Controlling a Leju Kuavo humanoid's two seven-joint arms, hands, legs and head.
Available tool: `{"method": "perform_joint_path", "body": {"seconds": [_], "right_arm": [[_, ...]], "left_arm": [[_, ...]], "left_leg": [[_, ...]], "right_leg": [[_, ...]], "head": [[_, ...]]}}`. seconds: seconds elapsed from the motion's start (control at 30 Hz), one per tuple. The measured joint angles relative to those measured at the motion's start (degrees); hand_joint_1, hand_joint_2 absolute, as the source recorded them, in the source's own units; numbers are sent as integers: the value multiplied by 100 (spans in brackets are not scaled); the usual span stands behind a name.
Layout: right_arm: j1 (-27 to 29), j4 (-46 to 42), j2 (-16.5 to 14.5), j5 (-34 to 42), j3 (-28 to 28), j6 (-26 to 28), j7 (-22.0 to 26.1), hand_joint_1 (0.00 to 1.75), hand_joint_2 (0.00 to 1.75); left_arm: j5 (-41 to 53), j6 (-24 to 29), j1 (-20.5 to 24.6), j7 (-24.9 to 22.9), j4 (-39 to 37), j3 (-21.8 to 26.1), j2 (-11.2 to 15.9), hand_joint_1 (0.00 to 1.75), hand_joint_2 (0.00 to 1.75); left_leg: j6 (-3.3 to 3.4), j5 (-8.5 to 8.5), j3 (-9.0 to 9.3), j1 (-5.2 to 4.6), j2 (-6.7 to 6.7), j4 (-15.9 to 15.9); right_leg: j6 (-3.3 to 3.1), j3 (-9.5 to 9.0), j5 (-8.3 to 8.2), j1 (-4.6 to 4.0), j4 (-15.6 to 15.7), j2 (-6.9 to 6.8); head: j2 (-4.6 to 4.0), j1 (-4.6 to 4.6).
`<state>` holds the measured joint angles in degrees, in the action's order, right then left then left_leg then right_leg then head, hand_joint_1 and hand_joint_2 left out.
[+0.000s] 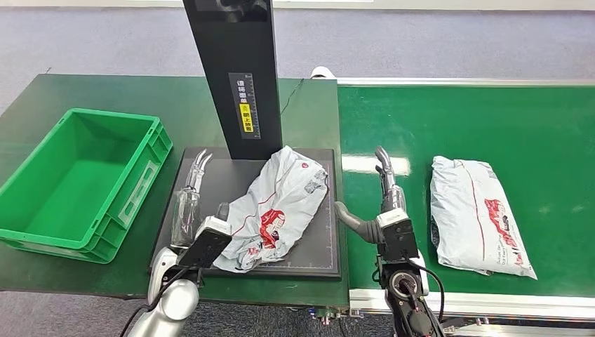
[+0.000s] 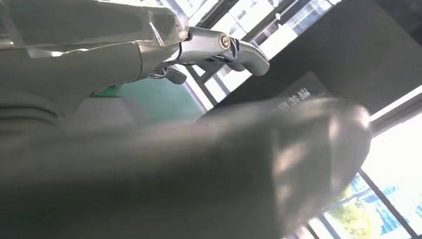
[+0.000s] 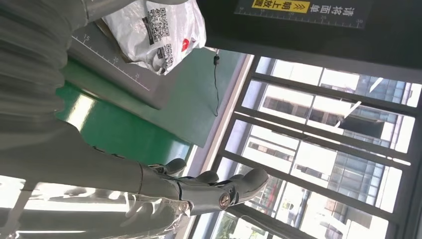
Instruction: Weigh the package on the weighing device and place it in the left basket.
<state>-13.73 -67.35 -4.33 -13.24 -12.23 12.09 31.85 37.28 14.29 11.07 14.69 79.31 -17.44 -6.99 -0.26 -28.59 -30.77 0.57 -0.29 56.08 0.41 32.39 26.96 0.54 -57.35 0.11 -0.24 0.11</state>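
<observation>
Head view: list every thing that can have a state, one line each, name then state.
package on the scale: crumpled, lying on the black platform, not held.
second package: flat on the green belt, untouched.
green basket: upright, empty.
left hand: open, over the platform beside the package.
right hand: open, over the belt.

The black post blocks the scale plate's far edge, leaving bare plate toward the green basket

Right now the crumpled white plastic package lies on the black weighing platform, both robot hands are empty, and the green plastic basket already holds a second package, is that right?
Not quite. In the head view the green plastic basket is empty; the second white plastic package lies on the green conveyor belt. The rest holds: the crumpled white plastic package lies on the black weighing platform, and the left hand and right hand hold nothing.
</observation>
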Motion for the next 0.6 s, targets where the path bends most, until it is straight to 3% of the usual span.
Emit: {"method": "perform_joint_path", "body": {"seconds": [0.03,0.07,0.2,0.43,0.6], "right_arm": [[5,-15,-8,3,26,-9,13,0,175],[8,-28,-19,8,46,-13,25,0,175],[20,-81,-52,32,120,-26,60,0,175],[81,-179,-93,51,240,-42,81,0,175],[101,-227,-135,26,346,-113,90,0,175]], "left_arm": [[44,-46,46,-17,-34,-60,2,0,131],[91,-125,97,-39,-70,-131,2,0,175],[438,-490,325,-185,-243,-490,13,0,175],[963,-596,525,-498,-499,-849,43,0,175],[1562,-1167,645,-982,-798,-986,78,0,175]], "left_leg": [[0,0,-1,0,-1,0],[0,0,-1,0,-2,0],[0,0,-2,-1,-1,0],[0,0,-1,0,-1,0],[0,0,-1,0,0,0]], "right_leg": [[0,0,0,0,0,-1],[0,0,0,0,0,-1],[0,0,0,1,0,-1],[0,1,0,0,0,0],[0,1,0,0,0,0]], "head": [[0,-1],[0,0],[0,0],[0,-1],[0,-1]]}}
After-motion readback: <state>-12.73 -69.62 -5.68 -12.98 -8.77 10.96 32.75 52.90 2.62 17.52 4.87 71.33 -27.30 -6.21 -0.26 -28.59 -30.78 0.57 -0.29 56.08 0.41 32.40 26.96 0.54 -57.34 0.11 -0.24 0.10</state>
